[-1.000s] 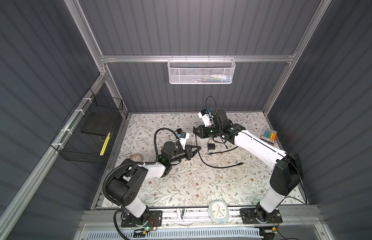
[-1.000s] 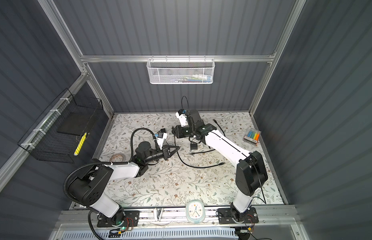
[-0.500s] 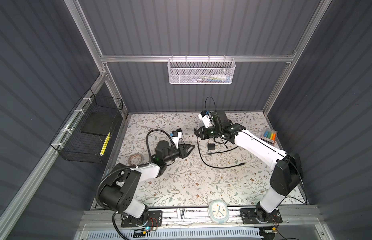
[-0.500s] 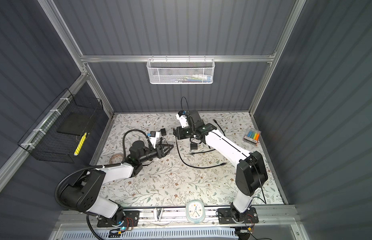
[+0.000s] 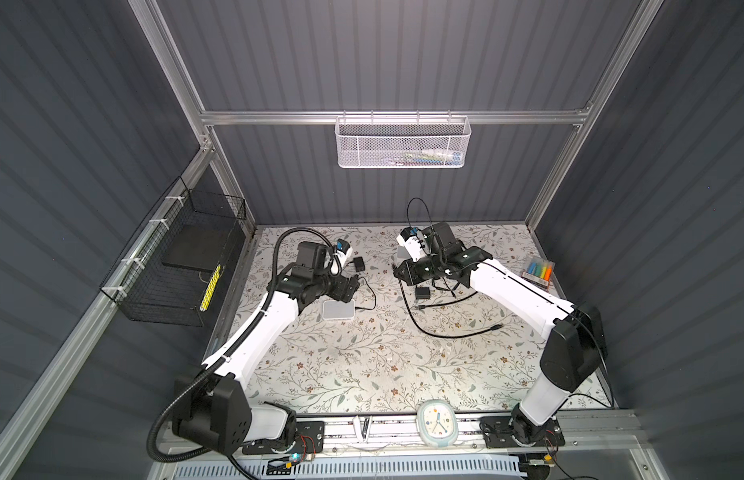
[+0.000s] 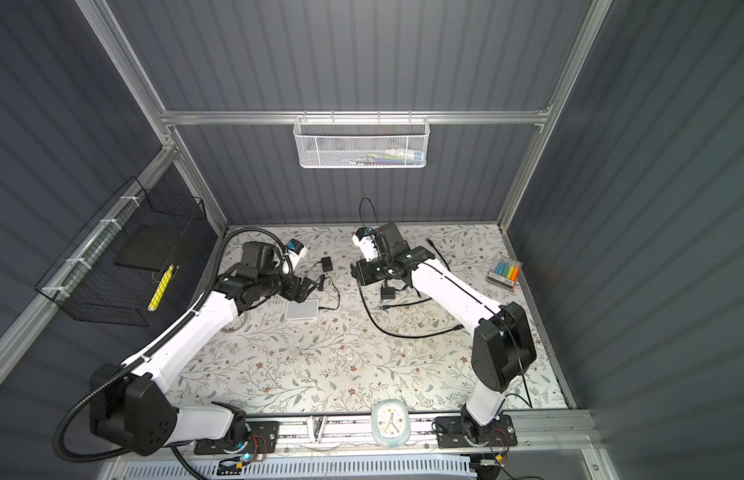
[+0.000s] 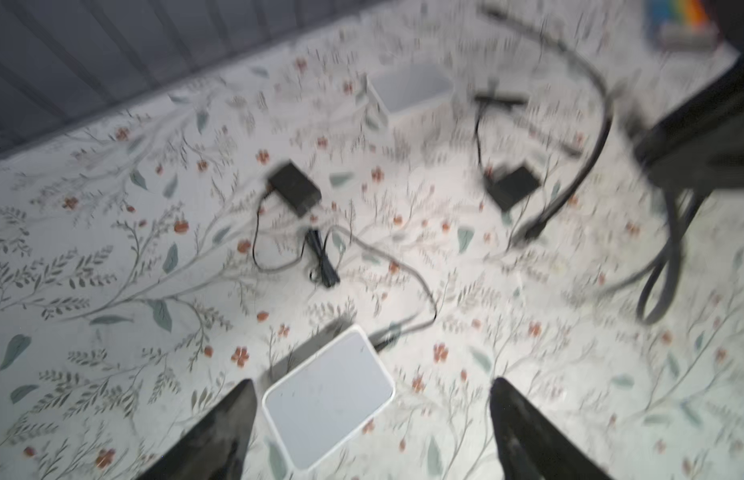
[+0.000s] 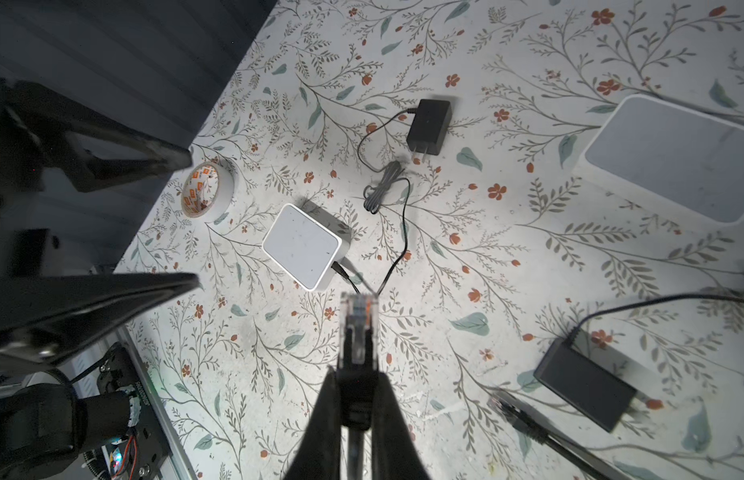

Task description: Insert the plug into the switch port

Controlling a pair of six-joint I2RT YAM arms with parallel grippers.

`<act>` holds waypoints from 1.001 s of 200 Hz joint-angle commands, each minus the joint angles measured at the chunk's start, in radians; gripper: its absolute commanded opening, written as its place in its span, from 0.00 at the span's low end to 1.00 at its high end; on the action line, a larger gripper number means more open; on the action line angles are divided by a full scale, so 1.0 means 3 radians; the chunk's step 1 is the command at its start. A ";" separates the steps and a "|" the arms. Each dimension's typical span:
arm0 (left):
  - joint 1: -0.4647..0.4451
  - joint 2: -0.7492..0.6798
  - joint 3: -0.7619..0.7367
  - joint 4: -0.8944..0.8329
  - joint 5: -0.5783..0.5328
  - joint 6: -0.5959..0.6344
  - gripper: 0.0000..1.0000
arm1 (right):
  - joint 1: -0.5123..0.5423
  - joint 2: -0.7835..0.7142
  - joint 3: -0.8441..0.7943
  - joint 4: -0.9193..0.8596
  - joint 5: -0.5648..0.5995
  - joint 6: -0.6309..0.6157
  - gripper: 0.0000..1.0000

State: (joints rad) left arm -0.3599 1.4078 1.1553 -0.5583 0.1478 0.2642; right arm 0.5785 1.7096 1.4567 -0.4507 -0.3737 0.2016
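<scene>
**Right gripper** (image 8: 357,374): two black tapered fingers (image 8: 324,419) clamped on a clear plastic plug (image 8: 357,328). The plug is boxy, with orange-tinted contacts at its tip. It juts past the fingertips, raised off the mat.

**Left gripper** (image 7: 372,399): black wedge-shaped fingers spread wide, gripping nothing. Its wrist view is blurred.

**White rounded-square plastic switch** (image 8: 304,245): smooth matt lid, lying flat. In both top views it sits just beside the left gripper and apart from the held plug. A thin black lead (image 8: 397,249) enters one side wall. Its ports cannot be made out.

**Black power adapter** (image 8: 428,124): plain block with two metal prongs, its lead partly bundled in a tight coil.

**Second black adapter** (image 8: 584,384): similar block, near a loose black cable end (image 8: 519,415).

**Larger white plastic box** (image 8: 669,158): rounded corners, flat top.

**Pale tape roll** (image 8: 206,191): orange print inside the core.

**Floral-printed mat** (image 8: 486,257): pale, with leaf and red-flower pattern, under everything.
</scene>
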 commanded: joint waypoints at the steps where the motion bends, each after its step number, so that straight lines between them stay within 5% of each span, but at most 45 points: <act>1: -0.0006 0.0260 0.0134 -0.1036 -0.0236 0.1167 0.87 | -0.0076 -0.0104 -0.0241 0.0188 -0.0307 0.0019 0.00; 51: -0.0001 0.0856 0.0432 -0.1182 -0.0570 0.2066 0.86 | -0.0108 -0.0181 -0.0652 0.0584 -0.0559 0.0125 0.00; 70: -0.0019 0.1219 0.0770 -0.1416 -0.0672 0.2157 0.87 | -0.0123 -0.0186 -0.0729 0.0637 -0.0621 0.0158 0.00; 73: -0.0029 0.1258 0.0810 -0.1442 -0.0667 0.2165 0.98 | -0.0130 -0.0187 -0.0745 0.0655 -0.0639 0.0173 0.00; 77: -0.0041 0.1303 0.0822 -0.1459 -0.0680 0.2176 1.00 | -0.0129 -0.0191 -0.0758 0.0663 -0.0654 0.0182 0.00; 122: -0.0073 0.1825 0.1344 -0.1717 -0.0805 0.2330 1.00 | -0.0200 -0.0227 -0.0907 0.0778 -0.0782 0.0239 0.00; 200: -0.0048 0.2143 0.1346 -0.1767 -0.0770 0.2386 0.98 | -0.0313 -0.0147 -0.0902 0.0821 -0.0854 0.0318 0.00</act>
State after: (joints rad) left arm -0.3790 2.0060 1.5372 -1.0328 -0.0975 0.9421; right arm 0.4866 1.6634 1.1893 -0.2249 -0.6037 0.2844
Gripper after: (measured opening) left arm 0.985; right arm 0.120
